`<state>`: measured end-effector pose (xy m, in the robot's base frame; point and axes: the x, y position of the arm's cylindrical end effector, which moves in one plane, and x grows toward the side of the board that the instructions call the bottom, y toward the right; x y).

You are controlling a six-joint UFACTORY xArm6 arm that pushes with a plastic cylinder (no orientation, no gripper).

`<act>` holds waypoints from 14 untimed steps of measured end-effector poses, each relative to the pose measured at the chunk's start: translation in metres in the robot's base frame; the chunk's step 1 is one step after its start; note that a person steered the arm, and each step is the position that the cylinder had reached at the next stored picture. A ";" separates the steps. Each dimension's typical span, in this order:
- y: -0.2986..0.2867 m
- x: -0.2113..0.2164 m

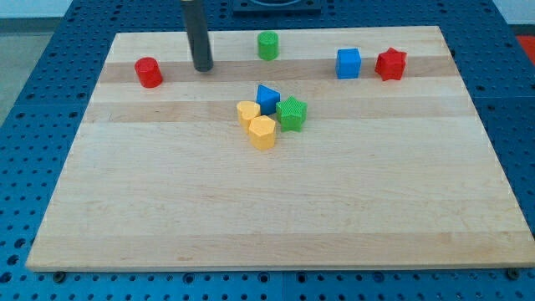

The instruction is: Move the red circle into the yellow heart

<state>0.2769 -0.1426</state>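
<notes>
My tip (pixel 203 68) rests on the wooden board (pixel 276 217), just to the view's right of the red circle (pixel 149 72); it is a bare rod, gripping nothing. The yellow heart (pixel 247 112) lies well to the circle's lower right, touching a yellow hexagon (pixel 262 132).

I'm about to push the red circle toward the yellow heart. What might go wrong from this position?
My tip sits on the view's right of the red circle, the heart's side, so pushing now likely sends it away.

The yellow heart is crowded by the yellow hexagon, blue block and green star; an overshoot could scatter them.
</notes>
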 end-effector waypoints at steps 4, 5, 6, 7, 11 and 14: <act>-0.154 0.011; -0.133 0.030; -0.113 0.038; -0.092 0.038; -0.074 0.040; -0.042 -0.026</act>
<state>0.2507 -0.1846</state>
